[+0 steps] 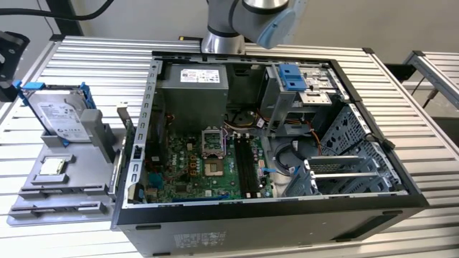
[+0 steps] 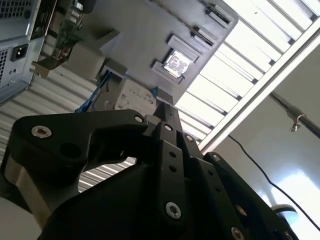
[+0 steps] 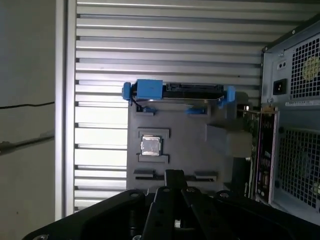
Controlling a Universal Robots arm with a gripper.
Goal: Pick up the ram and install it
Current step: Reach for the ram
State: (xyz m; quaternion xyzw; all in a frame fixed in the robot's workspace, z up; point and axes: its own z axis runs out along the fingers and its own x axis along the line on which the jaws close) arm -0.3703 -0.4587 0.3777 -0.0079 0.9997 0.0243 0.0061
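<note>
Hand (image 3: 175, 176) hung over the grey tray (image 3: 195, 150) on the worktop (image 3: 100, 60), well clear of the open case (image 1: 287, 212). It carried nothing that showed. Its fingers were together in both wrist views. Ram (image 3: 148, 175) not yet lifted. I read it as the thin dark strip standing on edge in the tray's holder, below the hand and in line with its tip. The tip masked the strip's middle, so one end showed on each side of the hand. Identification tentative, since the strip was seen edge-on. In the exterior view the same strip (image 1: 68, 189) lay in the tray's half toward the camera. Beyond the ram from the hand sat the chip (image 3: 150, 145). Beyond that stood the drive (image 3: 192, 90), upright in its blue bracket at the tray's far end. Ram's long axis ran across the tray, parallel to the drive's long edge, with its thin edge turned up toward the hand. The hand looked lined up over the stick's middle, not an end. The black slots (image 1: 246, 164) inside the case lay well off to the hand's side, past the tray's edge and the case wall. Judged from the exterior view, their length ran roughly square to the ram's present axis.
</note>
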